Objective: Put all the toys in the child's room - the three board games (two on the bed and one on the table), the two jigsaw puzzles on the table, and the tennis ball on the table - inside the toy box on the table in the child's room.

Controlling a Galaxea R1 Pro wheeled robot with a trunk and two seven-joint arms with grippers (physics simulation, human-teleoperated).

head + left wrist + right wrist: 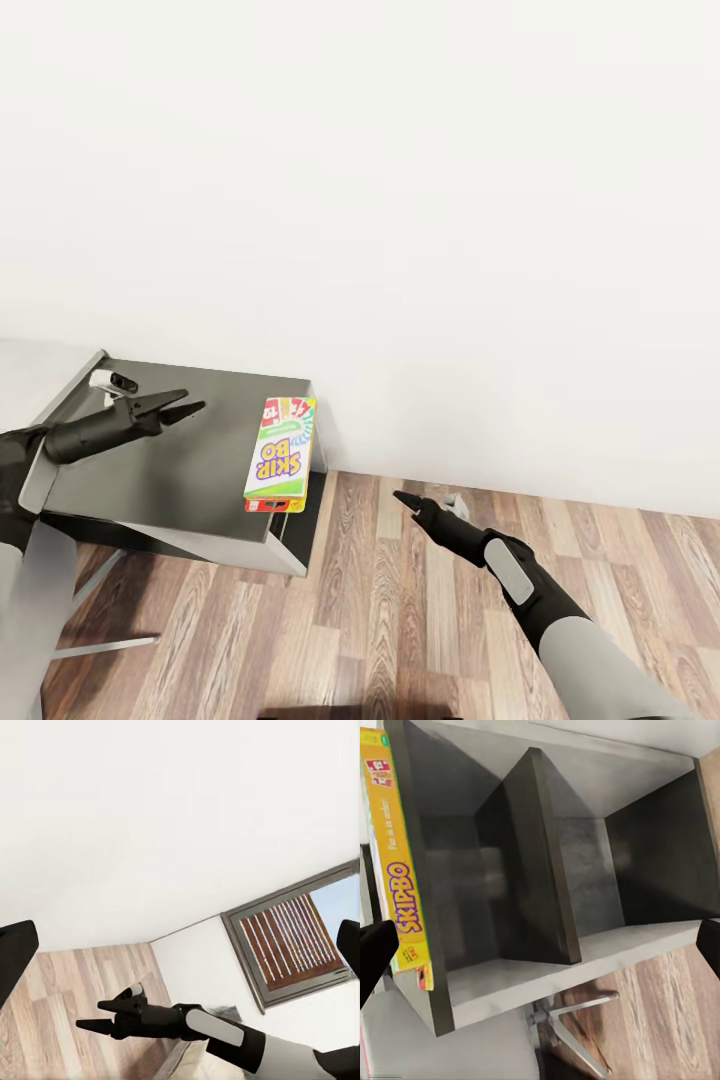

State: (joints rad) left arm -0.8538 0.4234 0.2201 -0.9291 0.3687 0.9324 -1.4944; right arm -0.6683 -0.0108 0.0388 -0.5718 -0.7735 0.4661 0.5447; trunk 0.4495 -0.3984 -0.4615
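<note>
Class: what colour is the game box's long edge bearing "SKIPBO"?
Yellow, purple-outlined lettering; the game box shows it best in the right wrist view.

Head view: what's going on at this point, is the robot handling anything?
Nothing is held. A Skip-Bo board game lies at the edge of a dark grey-topped cabinet by the white wall, overhanging it slightly. The left gripper hovers open above the cabinet top, empty. The right gripper hangs over the wood floor beside the cabinet, also empty.

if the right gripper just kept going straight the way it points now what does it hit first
Probably the dark cabinet: the right wrist view looks straight into its open shelves. The right gripper seems aimed below the Skip-Bo box, though depth is unclear.
</note>
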